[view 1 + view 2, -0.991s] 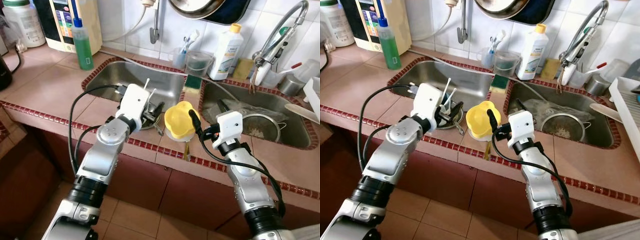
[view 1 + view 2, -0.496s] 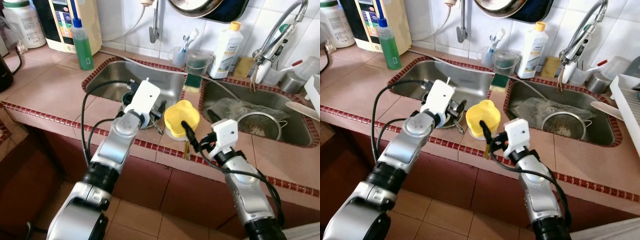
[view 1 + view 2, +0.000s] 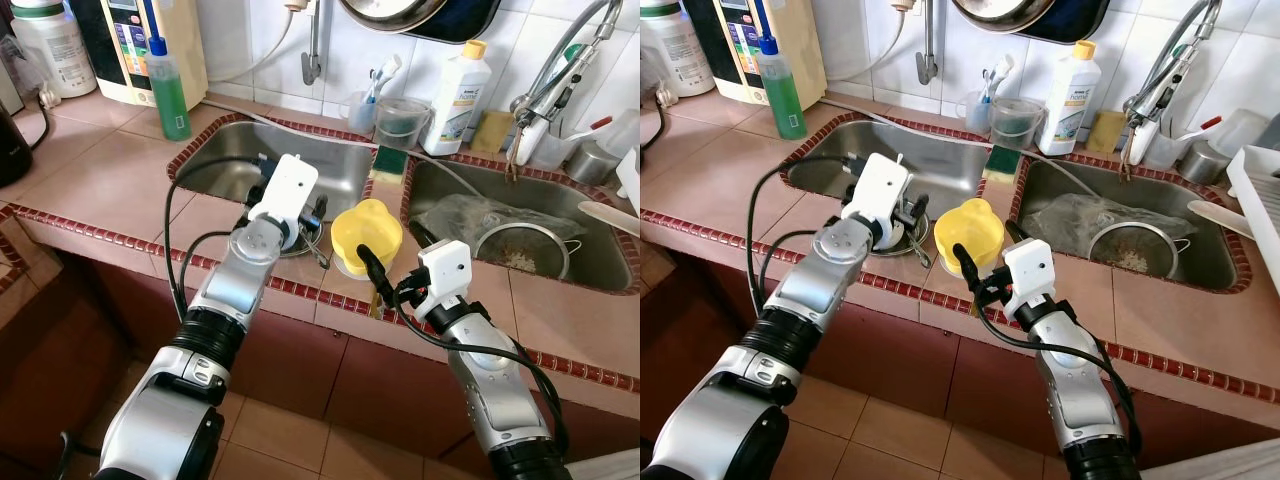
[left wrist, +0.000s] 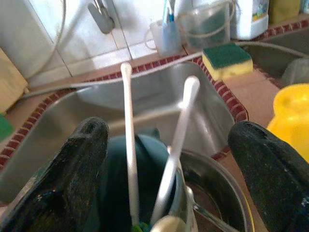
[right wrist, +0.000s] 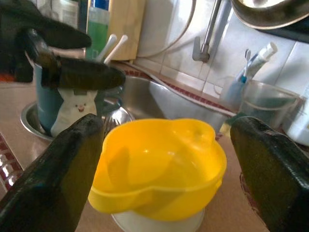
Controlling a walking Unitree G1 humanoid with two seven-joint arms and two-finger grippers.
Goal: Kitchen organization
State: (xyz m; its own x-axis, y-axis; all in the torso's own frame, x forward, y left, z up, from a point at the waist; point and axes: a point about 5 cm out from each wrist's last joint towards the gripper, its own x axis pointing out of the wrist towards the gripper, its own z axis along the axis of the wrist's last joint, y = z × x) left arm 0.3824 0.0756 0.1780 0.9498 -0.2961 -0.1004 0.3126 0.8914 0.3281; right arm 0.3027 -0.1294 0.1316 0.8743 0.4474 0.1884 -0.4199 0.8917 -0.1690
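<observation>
A yellow bowl (image 3: 366,234) on a white base stands on the tiled counter between the two sinks. Beside it a teal mug (image 5: 72,104) holding two white sticks (image 4: 129,145) sits in a small steel bowl (image 3: 303,246). My left gripper (image 4: 169,137) is open, its fingers (image 4: 82,169) flanking the mug on both sides. My right gripper (image 5: 169,140) is open and level with the yellow bowl, just short of its near side, with one black finger (image 3: 371,268) close to the rim.
The left sink (image 3: 240,160) lies behind the mug; the right sink (image 3: 560,270) holds a strainer (image 3: 520,250). A green bottle (image 3: 166,88), a white bottle (image 3: 455,88), a sponge (image 3: 388,162) and a faucet (image 3: 560,60) line the back. The red-tiled counter edge (image 3: 300,292) runs under both arms.
My left gripper has moved forward over the mug. My right gripper has moved a little left and down by the yellow bowl's rim.
</observation>
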